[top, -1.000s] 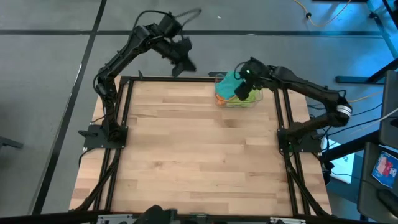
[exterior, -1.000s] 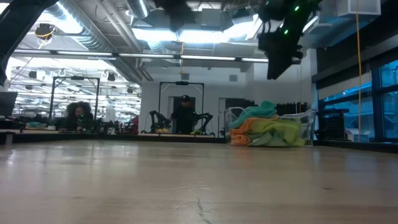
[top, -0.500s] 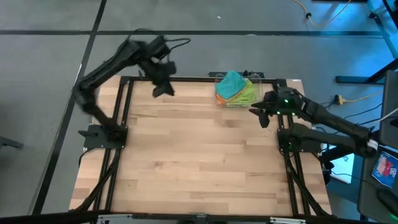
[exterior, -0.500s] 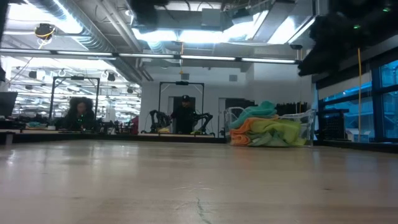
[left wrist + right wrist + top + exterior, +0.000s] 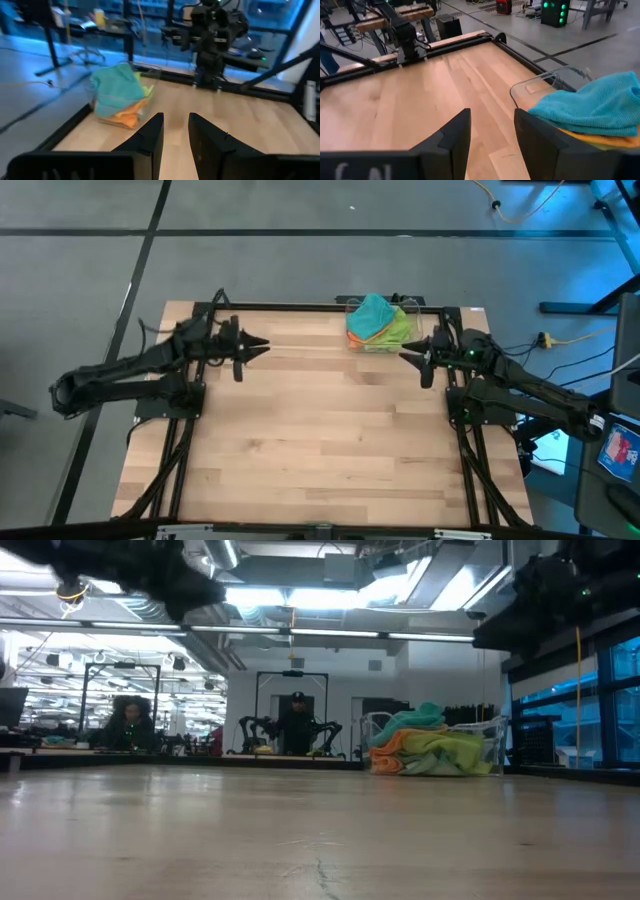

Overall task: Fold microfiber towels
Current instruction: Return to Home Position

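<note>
The soft, light microfiber towels [image 5: 377, 319], probably best pinched at a folded edge, lie stacked in the bin [image 5: 545, 80] at the tabletop's [image 5: 320, 430] one o'clock, while the left gripper [image 5: 253, 346] and right gripper [image 5: 409, 357] hang empty, jaws apart.

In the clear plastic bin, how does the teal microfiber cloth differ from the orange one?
The teal microfiber cloth lies on top; the orange microfiber cloth sits under it. The teal one shows a broad face, the orange one only an edge. Both rest inside the clear plastic bin, with the left gripper and right gripper open, away from them.
</note>
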Controlling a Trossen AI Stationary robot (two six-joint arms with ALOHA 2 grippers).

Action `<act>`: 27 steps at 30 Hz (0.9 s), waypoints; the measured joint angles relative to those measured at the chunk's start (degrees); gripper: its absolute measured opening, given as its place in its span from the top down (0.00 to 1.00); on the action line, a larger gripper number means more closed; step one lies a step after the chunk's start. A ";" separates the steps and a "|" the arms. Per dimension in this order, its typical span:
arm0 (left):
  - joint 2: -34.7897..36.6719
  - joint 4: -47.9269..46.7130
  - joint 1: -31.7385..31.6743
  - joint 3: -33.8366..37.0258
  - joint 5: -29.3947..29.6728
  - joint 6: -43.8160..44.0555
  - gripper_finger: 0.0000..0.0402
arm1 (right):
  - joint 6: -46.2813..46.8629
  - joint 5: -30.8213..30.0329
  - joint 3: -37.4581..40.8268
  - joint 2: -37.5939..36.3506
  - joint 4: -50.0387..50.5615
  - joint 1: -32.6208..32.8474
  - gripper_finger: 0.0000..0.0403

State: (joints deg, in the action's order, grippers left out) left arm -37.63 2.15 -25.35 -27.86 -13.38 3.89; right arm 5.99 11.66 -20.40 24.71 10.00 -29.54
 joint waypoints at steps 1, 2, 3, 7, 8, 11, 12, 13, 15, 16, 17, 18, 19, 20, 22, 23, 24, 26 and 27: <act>1.31 2.29 0.43 2.70 1.29 0.15 0.79 | -0.89 -0.03 0.00 0.00 0.02 0.00 0.62; 2.36 4.18 0.90 4.98 2.25 0.24 0.79 | -1.85 0.00 0.00 0.04 0.00 0.00 0.62; 3.26 5.85 1.29 7.11 3.16 0.12 0.79 | -2.45 0.02 0.00 0.00 0.06 0.00 0.62; 6.61 8.17 2.27 12.85 5.22 -1.95 0.79 | -7.43 0.42 0.00 -1.84 2.55 0.00 0.62; 7.29 8.48 2.47 13.84 5.30 -2.01 0.79 | -7.30 0.57 0.02 -3.05 3.93 0.00 0.62; 8.58 11.02 2.98 16.28 5.30 -1.38 0.79 | -6.11 2.70 1.20 -8.00 3.12 -0.02 0.62; 8.83 12.33 3.16 16.87 5.30 -1.16 0.79 | -5.07 3.67 2.25 -9.98 1.09 -0.02 0.62; 8.93 13.72 3.33 17.28 5.30 -0.98 0.79 | -2.94 4.31 3.60 -11.85 -1.77 -0.02 0.62; 8.95 15.37 3.64 17.87 5.30 -0.94 0.79 | 1.10 5.17 7.32 -15.45 -7.88 -0.02 0.62; 8.95 15.36 3.72 18.03 5.30 -0.95 0.79 | 1.59 5.73 9.29 -16.98 -9.81 -0.02 0.62; 8.90 15.13 3.72 18.05 5.30 -1.01 0.79 | 2.49 6.09 11.12 -18.33 -11.16 -0.02 0.62; 8.90 14.92 3.72 18.05 5.32 -1.31 0.79 | 3.01 6.14 12.71 -19.74 -11.76 -0.02 0.62; 8.90 14.93 3.72 18.05 5.34 -1.68 0.79 | 3.63 6.11 14.16 -20.81 -12.58 -0.02 0.62; 8.90 14.94 3.72 18.05 5.34 -2.04 0.79 | 4.28 6.11 15.40 -21.60 -13.16 -0.02 0.62; 8.90 14.91 3.72 18.05 5.34 -2.96 0.79 | 4.19 6.10 18.05 -22.55 -12.75 -0.02 0.62; 8.90 14.91 3.72 18.05 5.34 -3.11 0.79 | 4.03 6.06 19.38 -22.75 -12.45 -0.02 0.62; 8.90 14.89 3.72 18.05 5.34 -3.09 0.79 | 4.24 5.87 19.98 -22.53 -13.44 0.00 0.62; 8.90 14.86 3.72 18.05 5.34 -2.96 0.79 | 4.23 5.13 19.68 -21.39 -13.67 -0.02 0.62; 8.90 14.75 3.70 18.05 5.33 -2.98 0.79 | 4.17 4.93 19.54 -21.18 -13.59 -0.02 0.62</act>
State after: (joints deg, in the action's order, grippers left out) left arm -28.73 16.90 -21.65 -9.80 -8.05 0.91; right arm 10.16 16.59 -0.86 3.52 -3.59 -29.56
